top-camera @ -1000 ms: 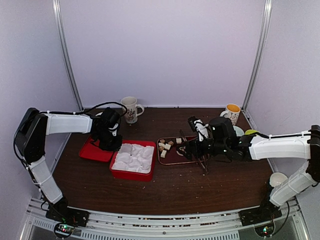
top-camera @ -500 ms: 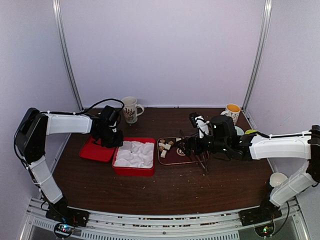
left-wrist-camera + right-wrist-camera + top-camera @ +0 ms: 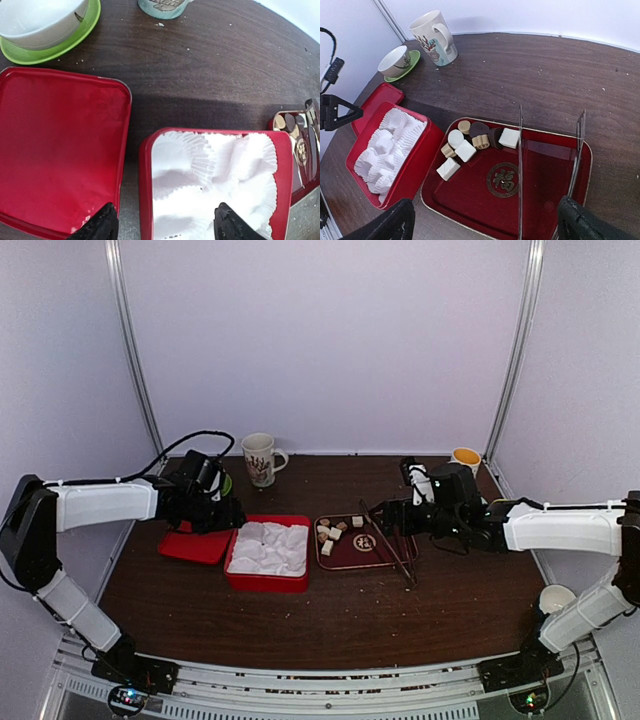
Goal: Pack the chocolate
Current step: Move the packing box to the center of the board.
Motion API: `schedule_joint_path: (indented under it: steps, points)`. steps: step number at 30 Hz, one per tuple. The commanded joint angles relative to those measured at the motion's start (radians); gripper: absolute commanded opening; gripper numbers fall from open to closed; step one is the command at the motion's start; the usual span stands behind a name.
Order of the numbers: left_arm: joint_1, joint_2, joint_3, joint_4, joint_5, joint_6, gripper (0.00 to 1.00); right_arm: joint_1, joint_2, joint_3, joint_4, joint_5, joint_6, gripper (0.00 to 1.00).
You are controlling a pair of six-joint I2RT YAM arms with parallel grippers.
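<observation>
Red box (image 3: 415, 170), cream/brn choc (image 3: 466, 150)

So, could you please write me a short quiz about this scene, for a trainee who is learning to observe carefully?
1. Seen from the top camera, on which side of the red box does its lid lie?
2. What stands on the green saucer? A) a white cup B) a spoon C) a bottle
3. True or false: the chocolate pieces lie on the dark red tray.
Key: 1 left; 2 A; 3 true.
</observation>
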Motion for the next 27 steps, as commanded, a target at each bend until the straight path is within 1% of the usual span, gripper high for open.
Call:
schedule_joint_path:
  steps: [1, 3, 4, 5, 7, 10, 13, 16, 19, 21, 24, 27]
  points:
    - [0.006, -0.105, -0.076, 0.084, -0.019, 0.039, 0.72, -0.006, -0.033, 0.058, -0.134, 0.121, 0.025, 1.0]
    - [0.006, -0.159, -0.116, 0.093, -0.039, 0.047, 0.8, -0.009, -0.046, 0.042, -0.143, 0.143, 0.021, 1.0]
    - [0.007, -0.185, -0.137, 0.097, -0.049, 0.048, 0.86, -0.011, -0.055, 0.03, -0.132, 0.14, 0.021, 1.0]
    - [0.007, -0.208, -0.152, 0.106, -0.048, 0.052, 0.95, -0.015, -0.064, 0.015, -0.119, 0.139, 0.021, 1.0]
    - [0.007, -0.245, -0.177, 0.122, -0.038, 0.054, 0.98, -0.017, -0.082, -0.007, -0.09, 0.141, 0.019, 1.0]
    - [0.007, -0.276, -0.203, 0.136, -0.017, 0.052, 0.98, -0.024, -0.101, -0.028, -0.065, 0.147, 0.028, 1.0]
    - [0.006, -0.292, -0.219, 0.125, -0.006, 0.063, 0.98, -0.031, -0.098, -0.021, -0.084, 0.145, 0.036, 1.0]
    - [0.006, -0.326, -0.255, 0.132, 0.008, 0.083, 0.98, -0.043, -0.077, 0.018, -0.186, 0.07, 0.0, 1.0]
    - [0.006, -0.361, -0.295, 0.138, 0.021, 0.073, 0.98, -0.045, -0.095, -0.025, -0.145, 0.07, -0.006, 1.0]
    - [0.007, -0.361, -0.314, 0.154, 0.081, 0.079, 0.98, -0.045, -0.084, -0.022, -0.169, 0.094, -0.003, 0.96]
    - [0.006, -0.352, -0.333, 0.171, 0.153, 0.093, 0.92, -0.045, -0.039, 0.022, -0.229, 0.105, -0.005, 0.88]
    - [0.006, -0.345, -0.376, 0.213, 0.202, 0.096, 0.9, -0.045, 0.011, 0.048, -0.267, 0.115, 0.001, 0.84]
